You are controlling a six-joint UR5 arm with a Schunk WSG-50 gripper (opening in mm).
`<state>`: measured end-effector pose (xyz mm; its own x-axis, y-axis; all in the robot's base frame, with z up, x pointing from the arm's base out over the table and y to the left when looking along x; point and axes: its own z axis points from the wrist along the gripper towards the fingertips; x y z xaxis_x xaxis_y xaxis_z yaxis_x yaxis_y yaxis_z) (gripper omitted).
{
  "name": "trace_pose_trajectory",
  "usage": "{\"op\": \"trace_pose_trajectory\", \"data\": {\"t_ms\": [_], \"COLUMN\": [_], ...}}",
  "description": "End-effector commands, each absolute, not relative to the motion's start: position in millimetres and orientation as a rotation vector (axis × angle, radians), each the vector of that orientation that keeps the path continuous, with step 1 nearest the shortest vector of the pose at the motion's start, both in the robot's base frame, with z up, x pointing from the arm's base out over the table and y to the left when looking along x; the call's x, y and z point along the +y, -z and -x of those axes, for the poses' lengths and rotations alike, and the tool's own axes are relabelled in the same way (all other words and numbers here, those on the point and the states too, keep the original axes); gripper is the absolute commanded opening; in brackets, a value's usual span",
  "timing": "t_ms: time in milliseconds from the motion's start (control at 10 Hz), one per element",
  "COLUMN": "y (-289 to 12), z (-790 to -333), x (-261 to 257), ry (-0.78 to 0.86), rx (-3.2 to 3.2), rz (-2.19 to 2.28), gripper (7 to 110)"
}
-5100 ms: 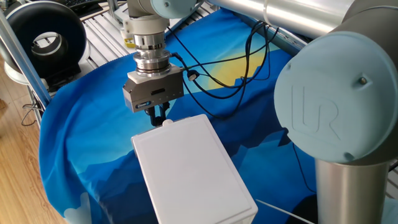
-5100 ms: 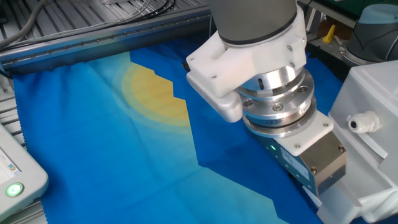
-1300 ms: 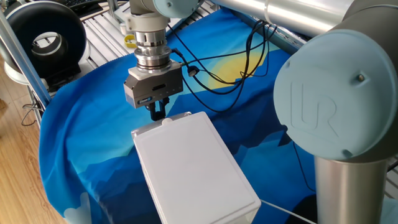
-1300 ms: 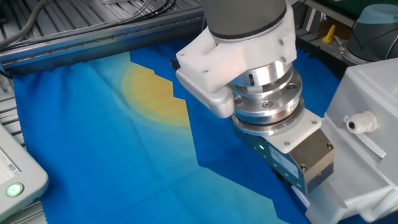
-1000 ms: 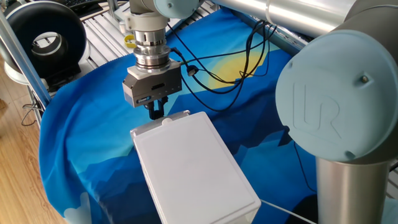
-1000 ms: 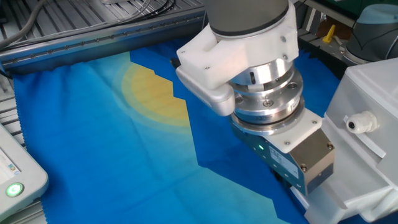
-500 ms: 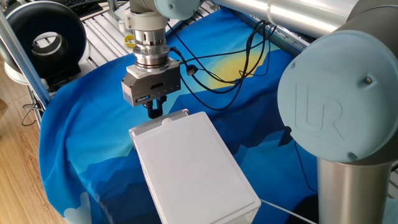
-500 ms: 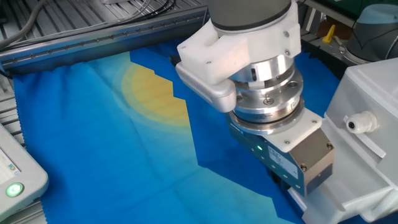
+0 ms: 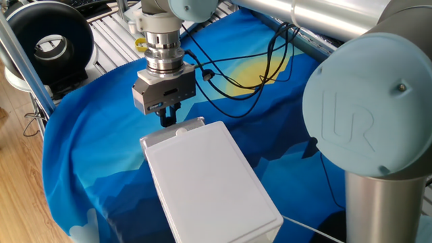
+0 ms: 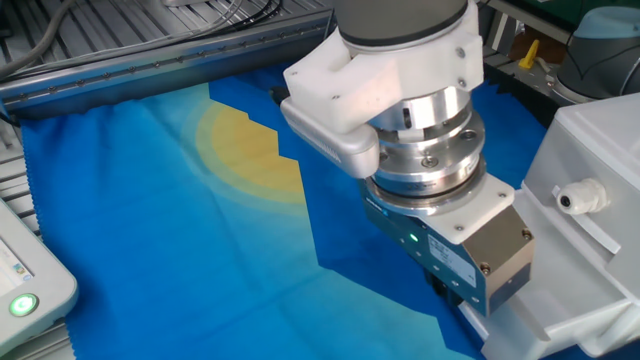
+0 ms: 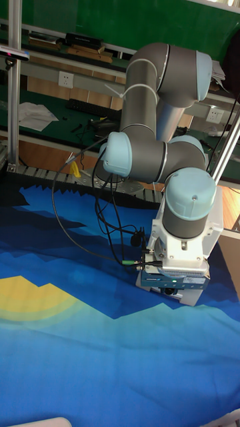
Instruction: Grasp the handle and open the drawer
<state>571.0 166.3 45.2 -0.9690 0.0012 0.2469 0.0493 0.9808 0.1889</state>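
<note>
Grey two-finger gripper (image 9: 167, 120) sits low at the narrow front of the white plastic sliding drawer (image 9: 177, 130), fingers apparently closed around the small round white knob handle, itself hidden; drawer slightly out of rounded white box (image 9: 209, 185).

Table draped in blue cloth (image 9: 88, 162) (yellow sun print); white box (image 9: 209, 189) and black cables (image 9: 250, 81) on it.

Blue cloth (image 9: 101, 155) with yellow sun covers the table.
</note>
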Motion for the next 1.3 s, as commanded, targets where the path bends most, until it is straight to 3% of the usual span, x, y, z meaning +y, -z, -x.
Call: {"op": "trace_pose_trajectory", "data": {"t_ms": [0,700,1000,1100,1200], "y": [-46,-47,-53,-54,-54], "z": [-574,-562,-556,-556,-557], "x": [168,161,178,176,173], "ry": [0.300,0.249,0.355,0.354,0.342], "rx": [-2.889,-2.846,-2.808,-2.809,-2.813], "rz": [0.034,0.042,-0.002,-0.010,-0.012], "gripper": [7,7,7,44,44]}}
